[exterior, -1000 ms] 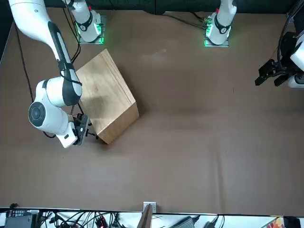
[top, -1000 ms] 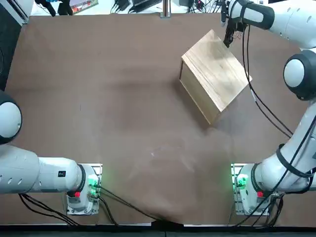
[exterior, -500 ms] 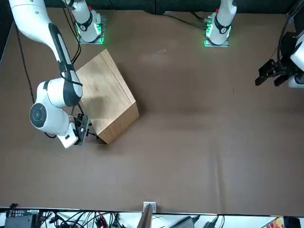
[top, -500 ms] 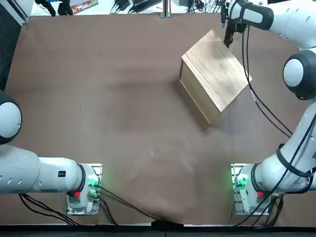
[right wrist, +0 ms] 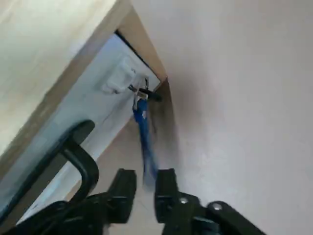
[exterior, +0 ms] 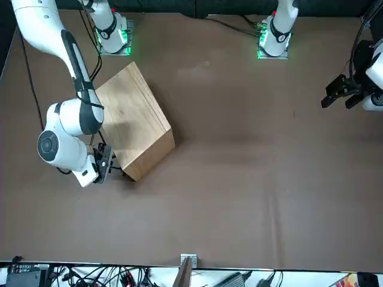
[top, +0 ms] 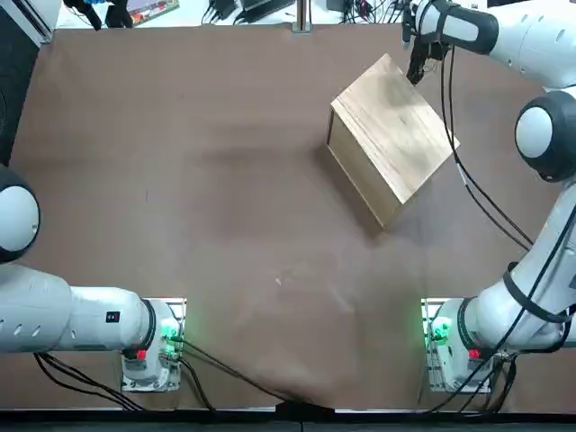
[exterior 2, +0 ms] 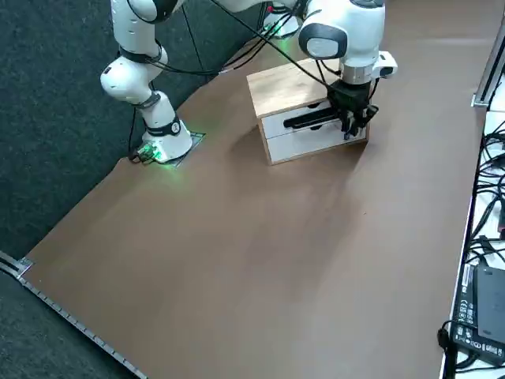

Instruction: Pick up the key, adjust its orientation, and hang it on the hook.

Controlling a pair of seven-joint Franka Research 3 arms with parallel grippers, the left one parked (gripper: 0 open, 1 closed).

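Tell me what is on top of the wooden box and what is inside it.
Nothing rests on the top of the box; black cables cross above it. The inside can't be seen, covered by the white front. The right hand is outside, before that front.

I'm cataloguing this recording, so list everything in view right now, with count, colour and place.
key: one, blue and silvery, hanging at the hook
hook: one, white, on the box's drawered side
wooden box: one, light wood, on the table
drawer handle: black, on the box's white front
table: one, brown, under the box
cables: several, black, along the arms
right gripper: one, black, fingers apart, near the key
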